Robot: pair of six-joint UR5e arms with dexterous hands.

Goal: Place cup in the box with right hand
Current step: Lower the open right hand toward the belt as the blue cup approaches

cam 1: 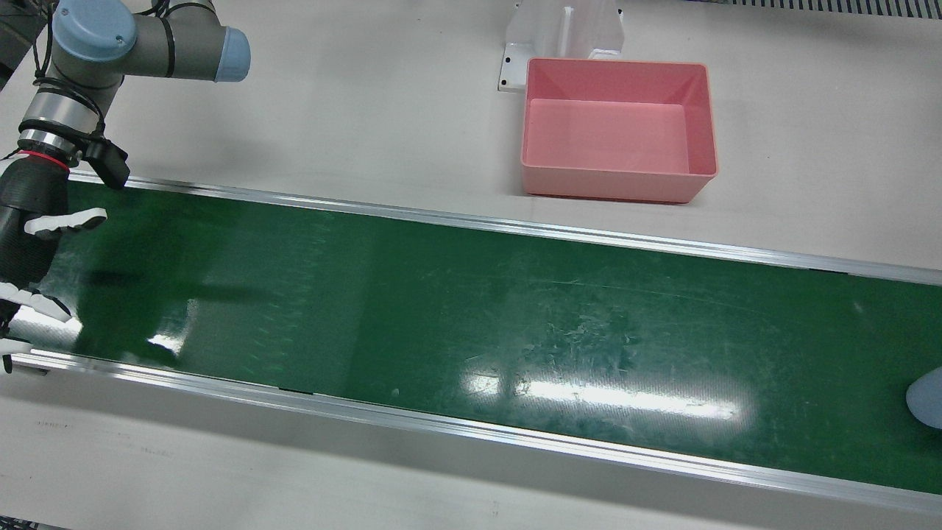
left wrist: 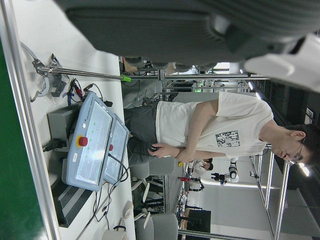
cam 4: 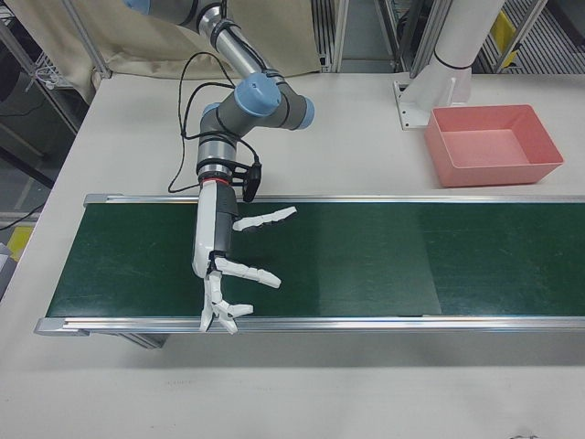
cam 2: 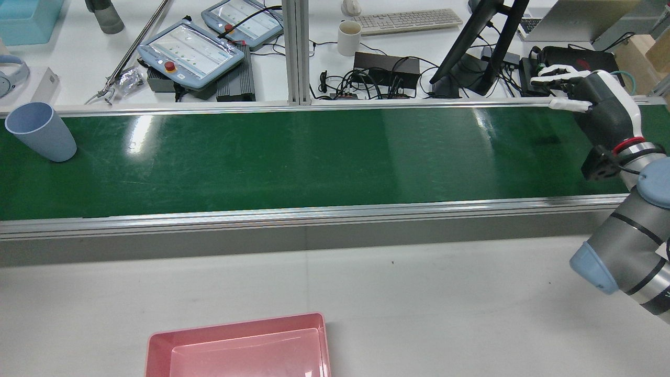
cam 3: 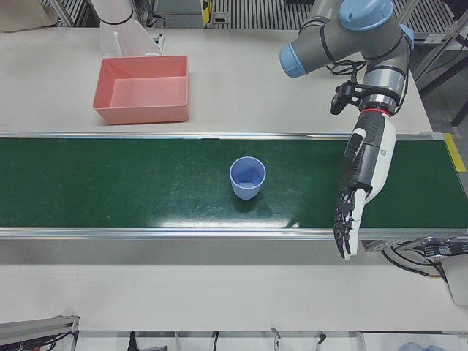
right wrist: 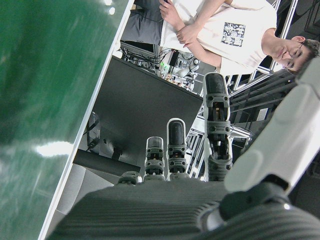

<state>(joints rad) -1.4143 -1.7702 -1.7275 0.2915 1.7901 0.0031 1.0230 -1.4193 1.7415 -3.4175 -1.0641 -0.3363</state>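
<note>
The white bench carries a long green conveyor belt framed by aluminium rails. In the rear view the right arm reaches over the belt's right end, and its right hand hangs above the far rail with fingers spread and straight, holding nothing. The left hand shows in the left-front view, stretched flat over the belt's other end, fingers extended and apart, also empty.

The pink box sits on the bench on the robot's side of the belt, open side up and empty.

The pale blue cup stands upright on the belt, mouth up, at the far left in the rear view, well apart from the right hand and nearer the left hand.

Beyond the belt lie two teach pendants with red stop buttons, a white mug and a keyboard. A person in a white T-shirt stands there; the shirt's print is too small to read.
</note>
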